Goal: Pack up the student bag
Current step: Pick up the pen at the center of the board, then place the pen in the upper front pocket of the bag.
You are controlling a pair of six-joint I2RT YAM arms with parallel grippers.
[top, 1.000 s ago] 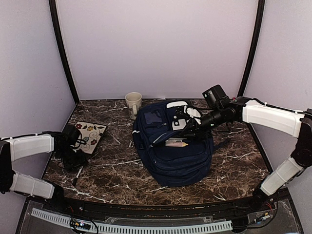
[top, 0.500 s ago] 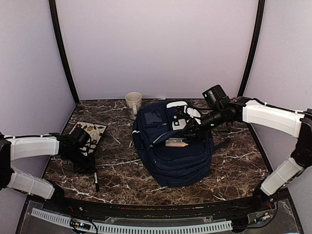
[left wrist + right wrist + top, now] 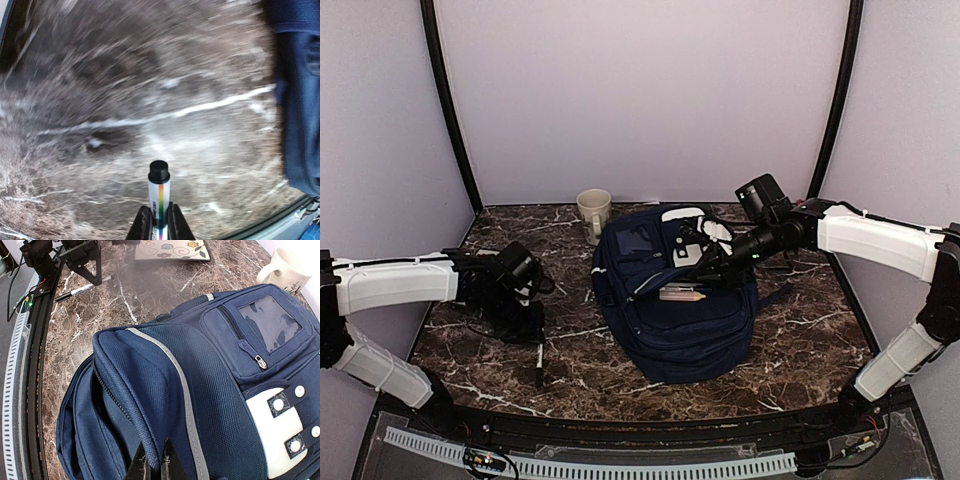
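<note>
Your left wrist view smears the tabletop (image 3: 100, 90) with motion blur, and the marker (image 3: 159, 192) runs out of sight between the left gripper's (image 3: 160, 209) fingers at the bottom edge, its barrel print too small to read. Your right wrist view cuts the student bag (image 3: 200, 390) at the right edge, the bag at the bottom too, and the flowered mat (image 3: 170, 249) at the top.

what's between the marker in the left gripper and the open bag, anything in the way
Nothing visible. Only bare marble tabletop lies between the left gripper, shut on the marker, and the student bag. The mug stands at the back, off that line. The right gripper pinches the bag's flap, holding a compartment open.
</note>
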